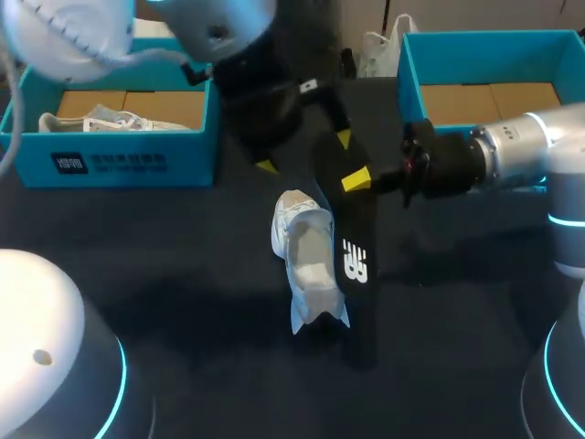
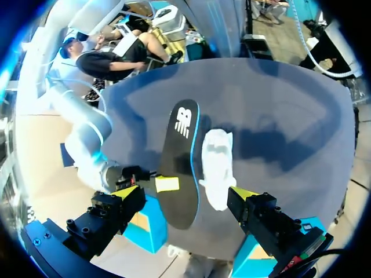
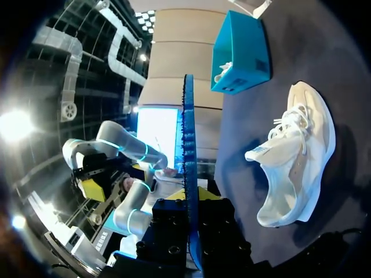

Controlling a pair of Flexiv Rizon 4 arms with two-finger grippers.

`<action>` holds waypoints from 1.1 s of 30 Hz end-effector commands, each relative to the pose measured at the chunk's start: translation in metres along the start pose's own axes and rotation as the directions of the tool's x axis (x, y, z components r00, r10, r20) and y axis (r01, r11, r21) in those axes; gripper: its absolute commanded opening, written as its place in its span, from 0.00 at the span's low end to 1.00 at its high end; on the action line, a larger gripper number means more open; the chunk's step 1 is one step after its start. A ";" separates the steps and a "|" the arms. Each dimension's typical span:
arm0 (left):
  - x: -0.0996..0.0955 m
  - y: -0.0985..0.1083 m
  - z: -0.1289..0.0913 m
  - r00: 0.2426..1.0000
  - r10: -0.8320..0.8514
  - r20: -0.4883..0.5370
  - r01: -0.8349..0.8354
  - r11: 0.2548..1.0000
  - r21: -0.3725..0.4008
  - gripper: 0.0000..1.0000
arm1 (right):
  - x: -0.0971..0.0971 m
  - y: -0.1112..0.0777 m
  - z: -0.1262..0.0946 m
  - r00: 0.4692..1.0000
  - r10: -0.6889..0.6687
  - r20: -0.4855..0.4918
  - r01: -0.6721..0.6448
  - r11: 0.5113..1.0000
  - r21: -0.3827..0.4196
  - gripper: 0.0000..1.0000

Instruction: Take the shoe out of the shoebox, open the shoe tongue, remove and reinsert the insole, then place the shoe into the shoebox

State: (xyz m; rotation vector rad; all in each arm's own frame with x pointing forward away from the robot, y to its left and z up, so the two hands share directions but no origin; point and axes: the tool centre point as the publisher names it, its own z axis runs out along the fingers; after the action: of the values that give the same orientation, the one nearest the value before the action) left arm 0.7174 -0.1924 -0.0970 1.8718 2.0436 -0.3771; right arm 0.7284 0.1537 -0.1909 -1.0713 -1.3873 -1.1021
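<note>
A white shoe (image 1: 306,256) lies on the dark table with its tongue pulled open. Beside it the long black insole (image 1: 354,261) hangs from my right gripper, heel end over the table. My right gripper (image 1: 358,181) comes in from the right and is shut on the insole's upper part. In the right wrist view the insole (image 3: 188,156) stands edge-on between the fingers of the right gripper (image 3: 190,200), with the shoe (image 3: 298,150) beside it. My left gripper (image 1: 305,152) hovers open above the insole (image 2: 179,156) and the shoe (image 2: 217,165), touching neither.
A blue shoebox (image 1: 119,160) at the back left holds another white shoe (image 1: 101,121). A second blue shoebox (image 1: 484,59) stands at the back right, behind my right arm. A white bag (image 1: 377,46) lies at the far edge.
</note>
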 end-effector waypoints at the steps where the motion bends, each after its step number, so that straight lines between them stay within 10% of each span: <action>1: 0.015 -0.007 -0.010 0.938 0.007 0.346 0.003 1.000 -0.028 1.00 | 0.003 -0.005 -0.001 1.000 -0.012 -0.007 0.011 1.000 -0.018 0.00; 23: 0.019 -0.005 -0.014 0.929 -0.001 0.370 0.013 0.999 -0.031 1.00 | -0.002 -0.012 -0.006 0.999 -0.022 -0.032 0.021 0.999 -0.040 0.00; 33: 0.035 0.005 0.023 0.794 -0.048 0.605 0.042 0.999 0.025 1.00 | 0.001 -0.013 -0.006 0.999 -0.018 -0.050 0.016 0.999 -0.034 0.00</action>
State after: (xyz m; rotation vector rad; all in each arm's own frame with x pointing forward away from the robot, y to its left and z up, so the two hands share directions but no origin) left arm 0.7188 -0.1704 -0.1206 1.6135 1.8173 -0.6946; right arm 0.7156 0.1462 -0.1907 -1.0528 -1.3427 -1.1630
